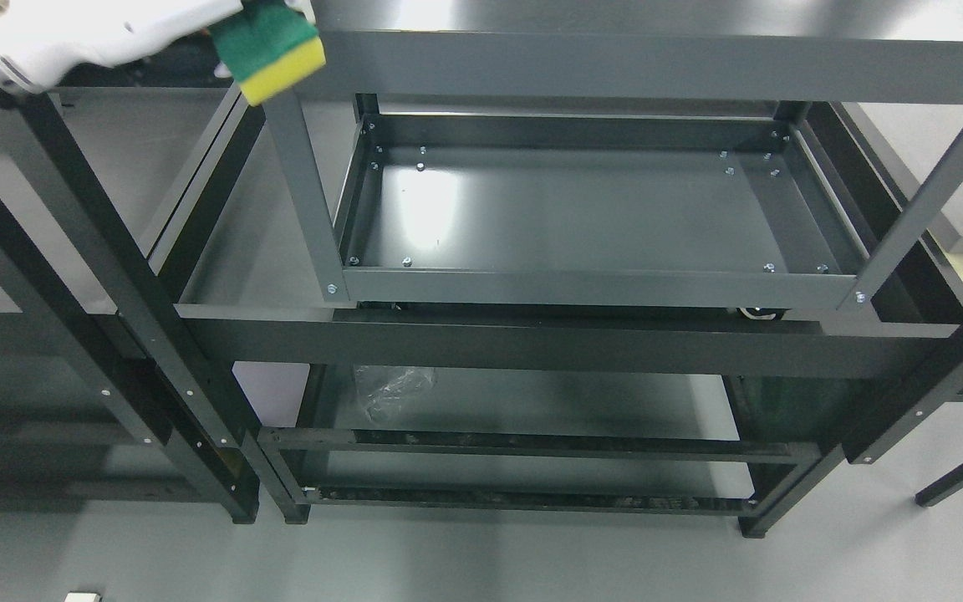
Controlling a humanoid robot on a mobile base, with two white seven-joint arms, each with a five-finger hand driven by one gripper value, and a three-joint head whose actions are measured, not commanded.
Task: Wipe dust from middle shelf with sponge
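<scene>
Head view, upper left of the frame: your white left hand (72, 38) grips a rectangular green-and-yellow sponge (268, 50), its fingers hidden behind it, beside the dark grey metal shelf unit (615, 71). At centre you see the glossy, bolted middle shelf (573, 217). No writing is legible.

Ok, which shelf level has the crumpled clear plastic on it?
The lowest shelf, under the thick front crossbar: the crumpled clear plastic lies near its left end. The screw-studded middle shelf above holds nothing visible.
</scene>
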